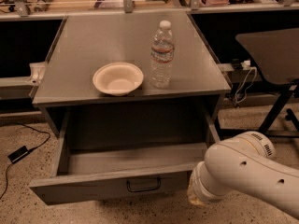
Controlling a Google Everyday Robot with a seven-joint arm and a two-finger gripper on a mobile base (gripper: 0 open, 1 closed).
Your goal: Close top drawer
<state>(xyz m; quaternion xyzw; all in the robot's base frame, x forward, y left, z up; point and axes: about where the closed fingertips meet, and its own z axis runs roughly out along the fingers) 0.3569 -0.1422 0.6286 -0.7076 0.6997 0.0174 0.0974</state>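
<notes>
Grey wood-grain drawer [117, 183] stands wide open, jutting toward 6 o'clock, black bar handle [144, 185] centred on its front; gripper [194, 197] at its 3 o'clock end.
</notes>
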